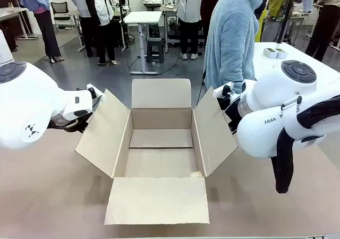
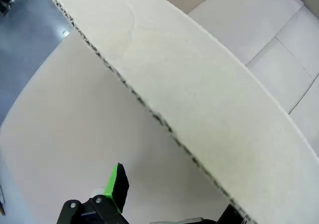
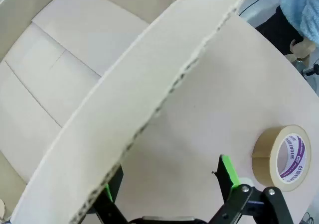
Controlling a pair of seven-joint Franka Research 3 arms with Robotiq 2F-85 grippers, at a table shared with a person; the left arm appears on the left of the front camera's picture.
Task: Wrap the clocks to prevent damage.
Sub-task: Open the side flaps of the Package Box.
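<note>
Right now your left gripper (image 2: pixel 172 194) and right gripper (image 3: pixel 168 171) both stand wide open and hold nothing, one at each side of the open cardboard box (image 1: pixel 161 118). Its floor is bare, and you cannot tell where the clocks lie. Expect light, fragile bundles with a slippery wrap; pinch gently across the flat faces.

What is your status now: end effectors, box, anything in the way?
Left end effector open, at left flap of box. Right end effector open, at right flap. Box open, flaps spread. Tape roll on table near right end effector.
</note>
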